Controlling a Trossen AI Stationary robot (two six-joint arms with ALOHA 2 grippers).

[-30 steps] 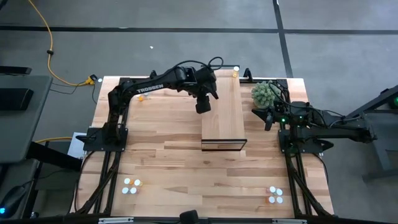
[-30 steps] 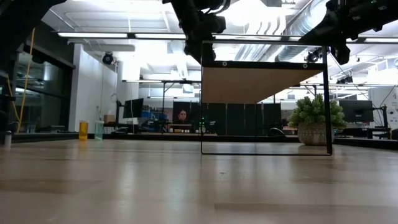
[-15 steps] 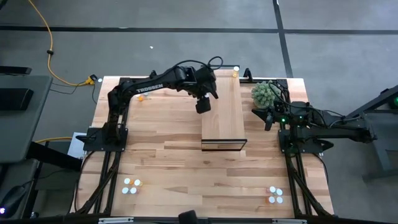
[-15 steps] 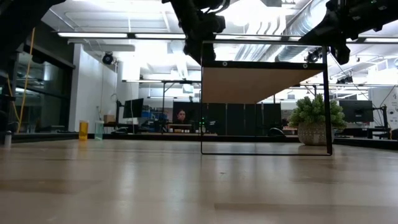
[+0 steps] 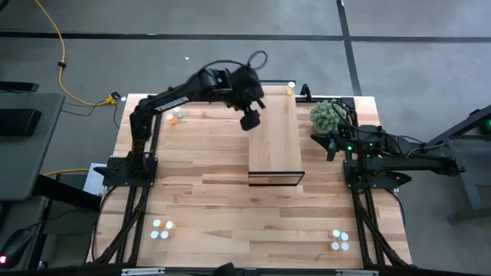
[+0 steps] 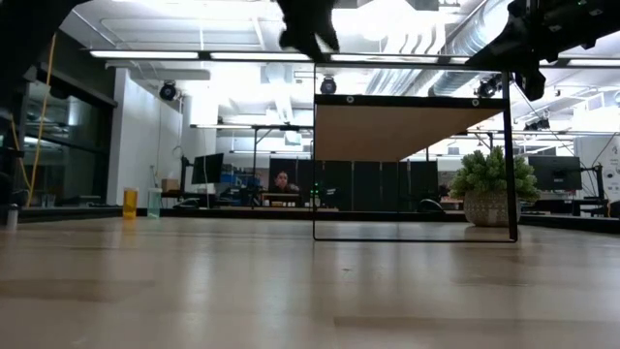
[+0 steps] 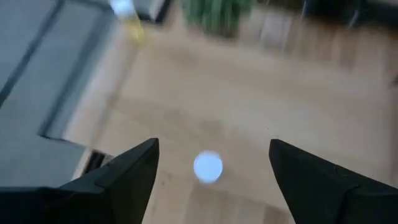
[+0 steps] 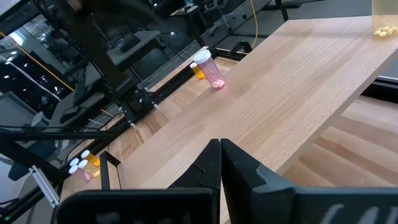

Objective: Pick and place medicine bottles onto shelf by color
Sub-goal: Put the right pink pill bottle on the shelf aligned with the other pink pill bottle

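The shelf (image 5: 275, 142) is a long pale board in a dark frame, standing raised in the table's middle (image 6: 412, 131). My left gripper (image 5: 250, 119) hovers open above the shelf's left edge (image 7: 211, 155). Below and between its fingers a white-capped medicine bottle (image 7: 208, 167) stands upright on the shelf top, untouched. The right wrist view shows it as a pink bottle (image 8: 211, 73). A yellow bottle (image 5: 290, 89) stands at the shelf's far end. My right gripper (image 5: 331, 146) waits shut (image 8: 221, 149) to the right of the shelf.
Loose bottles stand on the table at the far left (image 5: 176, 116), near left (image 5: 161, 228) and near right (image 5: 338, 241). A potted plant (image 5: 327, 115) sits at the far right beside my right arm. Bare tabletop lies in front of the shelf.
My left gripper has risen above the shelf and drawn a little toward the table's far edge, its arm bending higher. In the low view it has climbed almost out of the top of the picture.
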